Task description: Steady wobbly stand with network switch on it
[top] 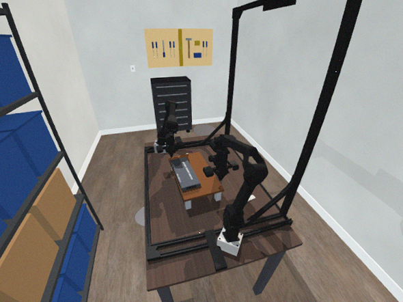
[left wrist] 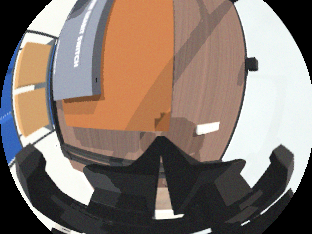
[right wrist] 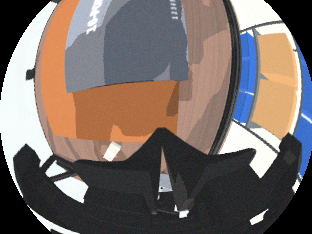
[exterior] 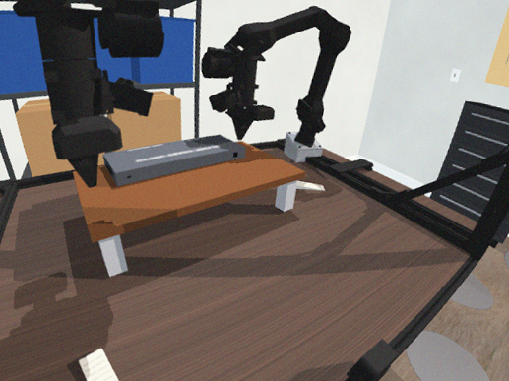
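Right gripper [top: 171, 155] [exterior: 240, 136] [right wrist: 161, 132], closed, points down near the stand [top: 205, 177] [exterior: 198, 193] [left wrist: 140, 65] [right wrist: 125, 110].
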